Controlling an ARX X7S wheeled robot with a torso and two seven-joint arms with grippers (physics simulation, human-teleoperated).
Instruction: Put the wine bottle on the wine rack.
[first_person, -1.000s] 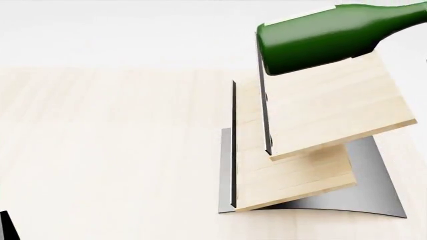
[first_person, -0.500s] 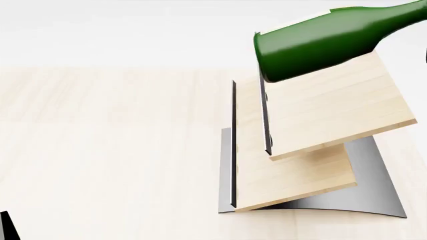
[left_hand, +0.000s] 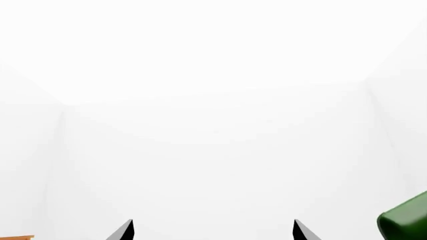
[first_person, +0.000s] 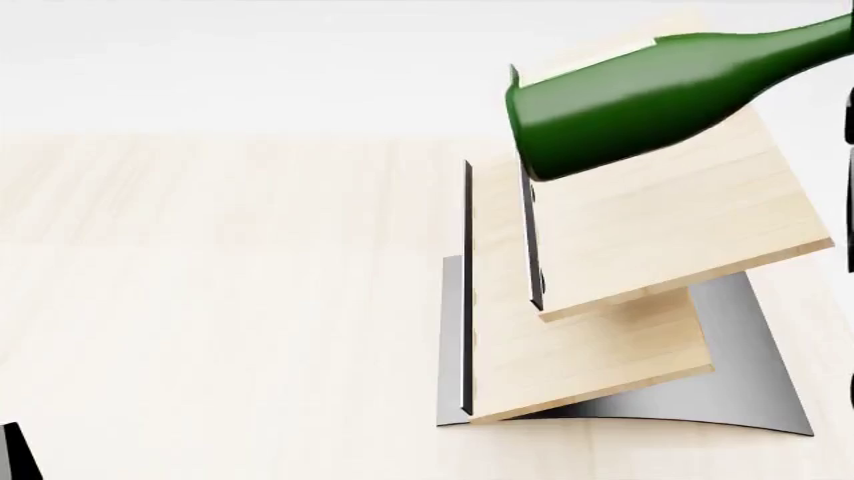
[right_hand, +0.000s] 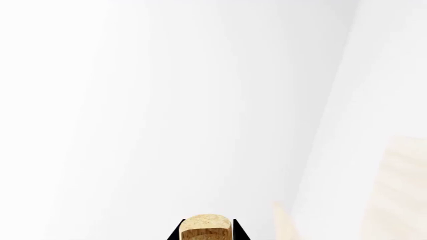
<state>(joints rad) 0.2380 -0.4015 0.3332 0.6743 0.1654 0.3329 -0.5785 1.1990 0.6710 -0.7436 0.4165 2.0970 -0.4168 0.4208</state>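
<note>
The dark green wine bottle (first_person: 641, 100) hangs almost level in the air, its base over the upper board's dark-edged end, its neck running off the head view's right edge. Under it stands the wine rack (first_person: 667, 230), two slanted light-wood boards on a curved grey metal base (first_person: 754, 385). In the right wrist view the tan cork (right_hand: 207, 229) sits between two black fingers, so my right gripper (right_hand: 207, 232) is shut on the bottle's top. My left gripper (left_hand: 212, 231) is open, with nothing between its widely parted tips. The bottle's green base (left_hand: 407, 222) shows off to one side.
The rack stands on a pale wooden table (first_person: 200, 300) with white walls behind. A black piece of my left arm (first_person: 14, 455) shows at the lower left corner of the head view. An orange-brown edge (left_hand: 17, 237) peeks into the left wrist view.
The bottle has sunk a little towards the upper board, its base end lower and slightly further left than a second ago. The rack and the left arm have not moved.
</note>
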